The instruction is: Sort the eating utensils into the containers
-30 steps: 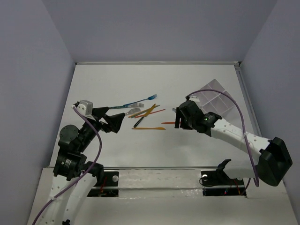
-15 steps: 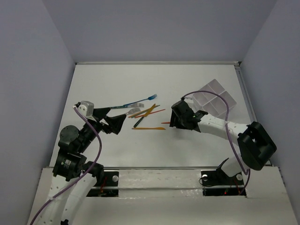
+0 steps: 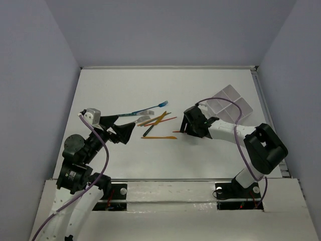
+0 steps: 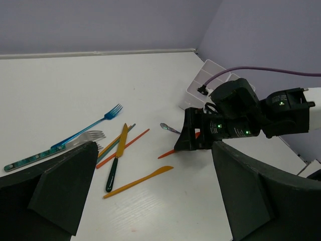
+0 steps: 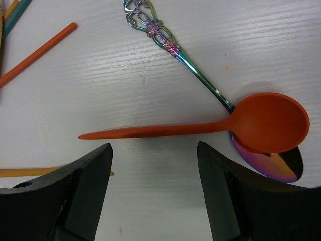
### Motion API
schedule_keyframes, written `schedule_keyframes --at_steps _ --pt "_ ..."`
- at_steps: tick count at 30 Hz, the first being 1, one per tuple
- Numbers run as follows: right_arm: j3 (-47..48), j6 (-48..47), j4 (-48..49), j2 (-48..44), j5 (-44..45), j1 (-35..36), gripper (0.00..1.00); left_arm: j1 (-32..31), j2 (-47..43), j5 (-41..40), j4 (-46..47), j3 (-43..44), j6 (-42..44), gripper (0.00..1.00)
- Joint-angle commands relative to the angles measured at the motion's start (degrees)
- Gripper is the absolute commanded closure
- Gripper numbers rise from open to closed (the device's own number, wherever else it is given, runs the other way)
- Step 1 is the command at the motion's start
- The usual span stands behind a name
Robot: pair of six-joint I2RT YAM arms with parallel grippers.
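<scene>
the left tool point(image 3: 118, 127) hung spread wide and empty near the tabletop's point(image 3: 125, 85) left edge. the right tool point(image 5: 153, 196), fingers apart, hovered over the orange spoon point(image 5: 200, 125), whose bowl overlapped a rainbow spoon point(image 5: 165, 42). other utensils point(image 3: 153, 120) lay mid-tabletop. the container point(image 3: 231, 106) sat by the right edge.

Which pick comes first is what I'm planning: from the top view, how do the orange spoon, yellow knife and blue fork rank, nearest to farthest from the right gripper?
1. Orange spoon: directly at the right gripper, poking out on its left.
2. Yellow knife: left of the gripper, slightly lower in the view.
3. Blue fork: farthest, at the upper left in the view.
</scene>
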Motion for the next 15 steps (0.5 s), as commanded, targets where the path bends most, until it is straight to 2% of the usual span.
schedule_keyframes --at_steps 1,6,15 --pt "-1.1 1.55 3.62 0.63 0.54 -1.45 0.26 -0.22 -0.58 0.1 1.84 -0.55 0.03 0.01" --pt "-0.85 0.76 4.24 1.15 1.41 -3.56 0.28 -0.22 -0.41 0.28 1.93 -0.64 0.12 0.01" --pt "2.32 -3.11 -0.49 5.02 4.49 -4.1 0.33 -0.22 -0.23 0.28 2.01 -0.64 0.03 0.01"
